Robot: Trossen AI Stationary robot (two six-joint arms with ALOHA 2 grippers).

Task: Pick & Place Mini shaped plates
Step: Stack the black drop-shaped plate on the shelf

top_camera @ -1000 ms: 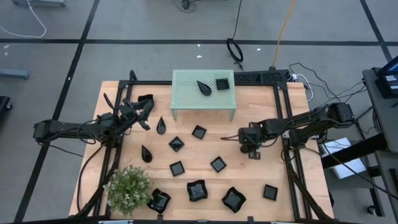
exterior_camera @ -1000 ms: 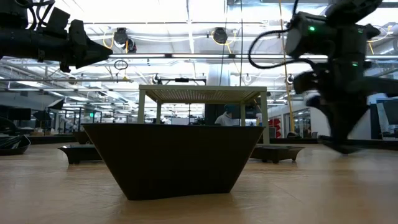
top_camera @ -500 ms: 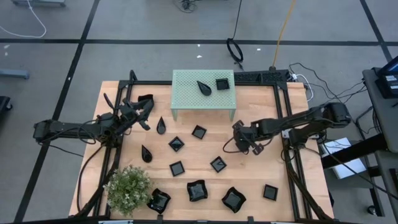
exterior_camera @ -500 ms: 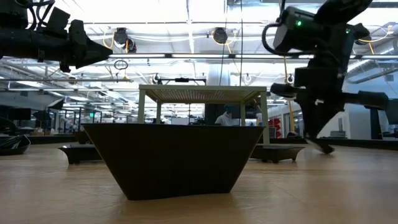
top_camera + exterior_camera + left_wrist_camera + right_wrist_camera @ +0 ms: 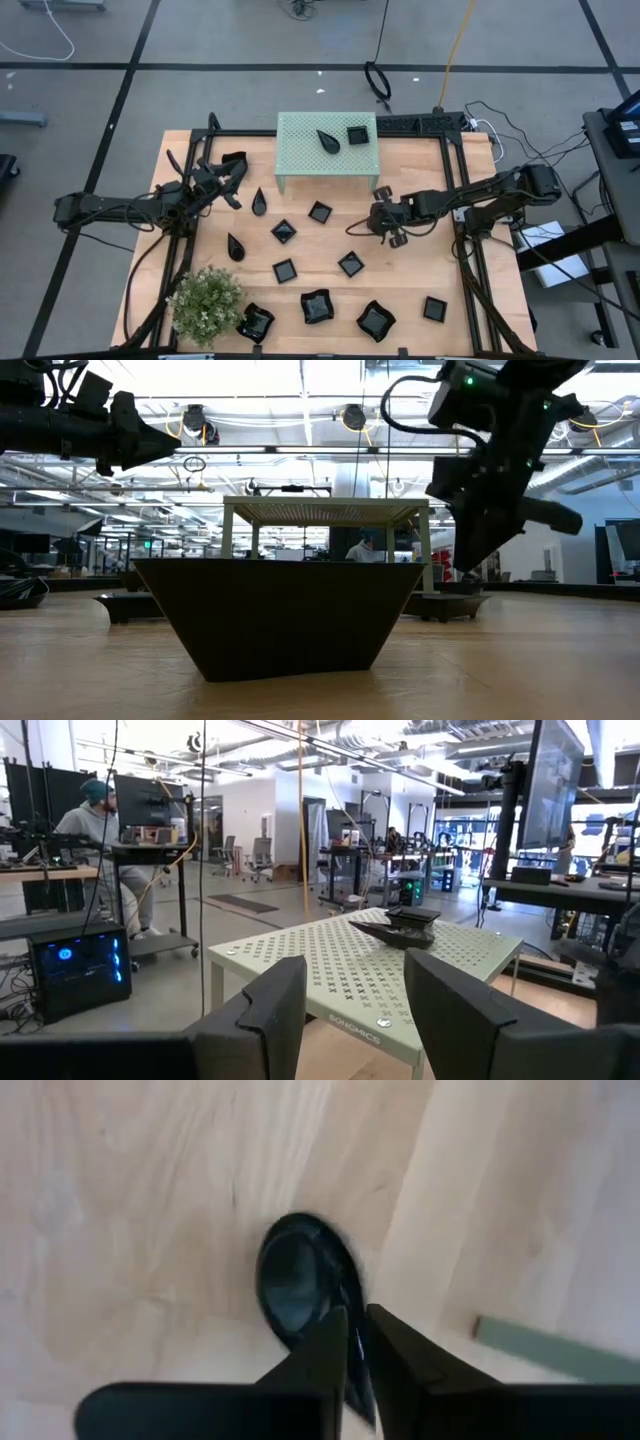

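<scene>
My right gripper (image 5: pixel 355 1342) reaches for a glossy black teardrop plate (image 5: pixel 300 1280); it looks light, stiff, slippery, so I'd grip firmly.

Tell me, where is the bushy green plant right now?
In the high view, the plant stands at the table's near-left corner, beside a wavy black plate.

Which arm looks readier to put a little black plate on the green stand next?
Right. Its gripper reaches for a teardrop plate close to the green stand, while the left gripper sits open and empty.
</scene>
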